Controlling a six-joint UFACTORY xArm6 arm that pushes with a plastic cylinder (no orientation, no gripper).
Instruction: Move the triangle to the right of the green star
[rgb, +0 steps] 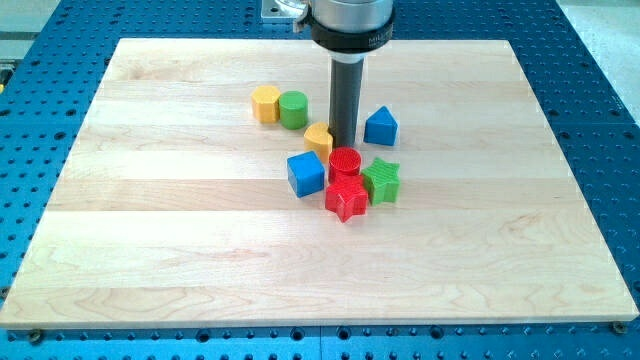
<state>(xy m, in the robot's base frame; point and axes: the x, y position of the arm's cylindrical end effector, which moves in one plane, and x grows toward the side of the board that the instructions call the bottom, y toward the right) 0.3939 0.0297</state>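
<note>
Blue triangle-like block (380, 127) sits above the green star block (381, 181); my tip (343, 145) is just left of it (no claw here). Approach step; next push it rightward and down.

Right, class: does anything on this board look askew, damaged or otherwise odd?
Nothing stands out. The blocks lie flat, bunched near the middle: the red cylinder, red star and green star touch. My tip sits behind the red cylinder, left of the blue triangle.

One raised, downward-tilted view from the wooden board's (200, 250) near edge, whole board framed.
</note>
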